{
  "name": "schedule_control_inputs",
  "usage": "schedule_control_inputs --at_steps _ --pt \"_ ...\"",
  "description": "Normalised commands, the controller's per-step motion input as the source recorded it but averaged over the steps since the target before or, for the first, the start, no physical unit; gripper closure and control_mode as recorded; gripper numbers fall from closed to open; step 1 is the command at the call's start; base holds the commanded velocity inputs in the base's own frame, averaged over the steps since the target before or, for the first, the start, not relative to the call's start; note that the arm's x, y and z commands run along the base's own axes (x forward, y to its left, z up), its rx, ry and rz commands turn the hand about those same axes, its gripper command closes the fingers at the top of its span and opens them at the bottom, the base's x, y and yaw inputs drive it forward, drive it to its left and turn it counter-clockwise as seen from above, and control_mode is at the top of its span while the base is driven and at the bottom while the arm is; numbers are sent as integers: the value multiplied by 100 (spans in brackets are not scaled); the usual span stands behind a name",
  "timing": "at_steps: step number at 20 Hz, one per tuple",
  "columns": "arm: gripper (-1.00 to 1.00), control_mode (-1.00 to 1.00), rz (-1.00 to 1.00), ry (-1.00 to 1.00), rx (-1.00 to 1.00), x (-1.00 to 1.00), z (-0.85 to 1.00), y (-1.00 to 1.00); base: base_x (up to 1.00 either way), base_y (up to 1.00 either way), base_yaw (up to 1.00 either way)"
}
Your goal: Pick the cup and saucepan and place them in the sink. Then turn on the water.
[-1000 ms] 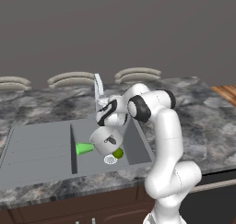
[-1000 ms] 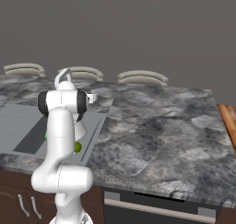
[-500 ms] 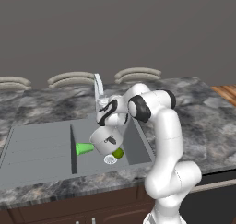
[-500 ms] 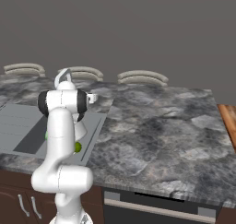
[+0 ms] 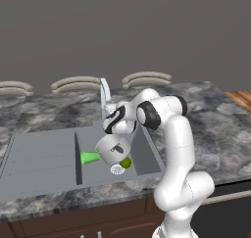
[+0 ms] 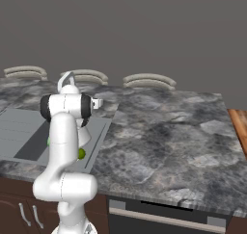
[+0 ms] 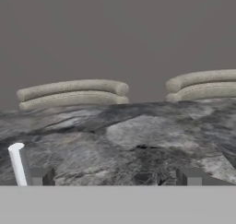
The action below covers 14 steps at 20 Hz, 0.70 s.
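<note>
gripper [image 7: 115,177]: fingers apart, nothing between them, by the faucet [image 5: 104,96] | saucepan [image 5: 112,149]: in the sink [image 5: 44,154] basin, right end | cup [image 5: 90,157]: on its side, touching the saucepan

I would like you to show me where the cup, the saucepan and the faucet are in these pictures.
cup [image 5: 90,157]: left base view, on its green side wall, lying in the basin.
saucepan [image 5: 113,149]: left base view, on its silver outer wall.
faucet [image 5: 104,92]: left base view, on its upright curved neck.
</note>
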Motion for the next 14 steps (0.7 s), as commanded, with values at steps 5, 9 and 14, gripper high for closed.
schedule_control_inputs --at_steps 5,9,14 --pt "-100 -100 0 -6 3 0 0 -75 0 0 0" --pt "-100 -100 0 -7 3 0 0 -82 0 0 0" --pt "-100 -100 0 -7 3 0 0 -89 0 0 0"
